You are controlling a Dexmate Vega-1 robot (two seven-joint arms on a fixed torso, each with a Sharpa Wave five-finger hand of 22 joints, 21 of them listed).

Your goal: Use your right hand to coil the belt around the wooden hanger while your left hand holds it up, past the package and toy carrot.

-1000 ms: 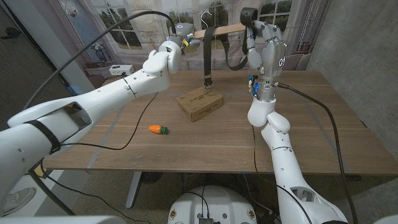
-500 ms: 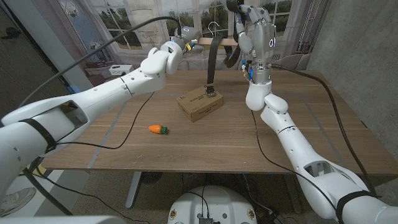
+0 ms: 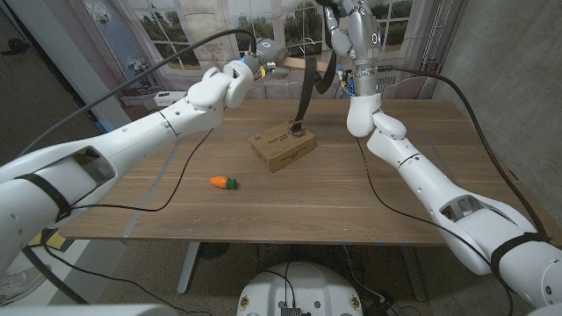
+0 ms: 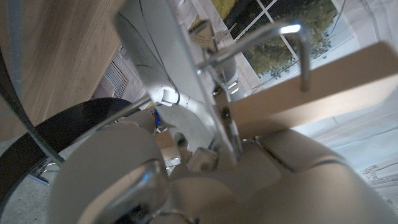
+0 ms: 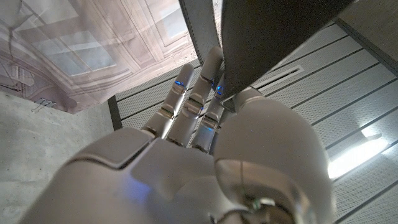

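Observation:
My left hand holds the wooden hanger up above the table's far edge. In the left wrist view the hanger's pale bar and metal hook rise out of that hand. The dark belt hangs over the hanger, and its buckle end reaches down to the brown package. My right hand is raised high behind the hanger and grips the belt's other part, which loops below it. In the right wrist view the belt runs past the fingers. The toy carrot lies left of the package.
The wooden table stretches bare to the right and front. Black cables trail from both arms over the tabletop. A backdrop with painted windows stands behind the table, with small boxes on a shelf at the far left.
My right hand has climbed higher and further back, pulling the belt's loop up with it. The left hand and hanger have dropped a little. Package and carrot have stayed put.

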